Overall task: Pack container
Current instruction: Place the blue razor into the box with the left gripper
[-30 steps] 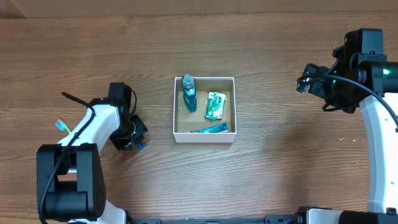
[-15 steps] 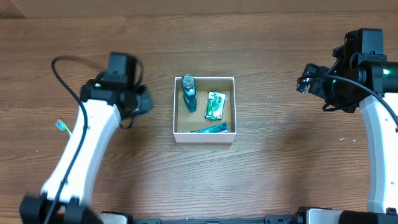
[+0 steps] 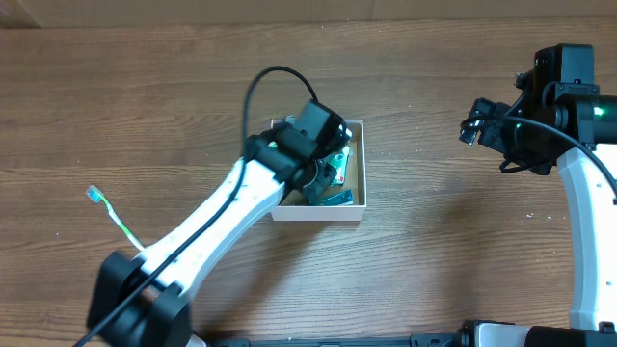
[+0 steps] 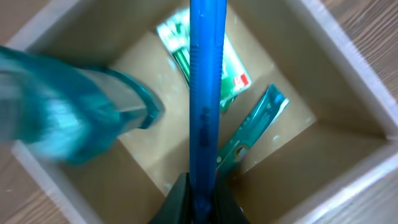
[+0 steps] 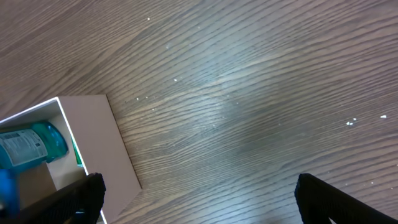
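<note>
The container (image 3: 364,193), a white-walled square box with a brown floor, sits mid-table. My left gripper (image 3: 321,172) is over it, shut on a blue stick-shaped item (image 4: 205,93) that sticks out crosswise above the box. In the left wrist view the box wall (image 4: 354,56) frames a teal bottle (image 4: 74,124), a green packet (image 4: 233,62) and a teal flat strip (image 4: 255,124). My right gripper (image 3: 472,125) is open and empty above bare wood at the far right; in its own view (image 5: 199,199) the box wall (image 5: 99,143) and the bottle (image 5: 31,146) show at the left.
A thin green and white toothbrush-like item (image 3: 111,214) lies on the wood at the far left. The left arm's cable loops above the box's left side (image 3: 260,82).
My left arm has swung from the table's left side rightward to above the container, carrying the blue item. The right arm has not moved.
</note>
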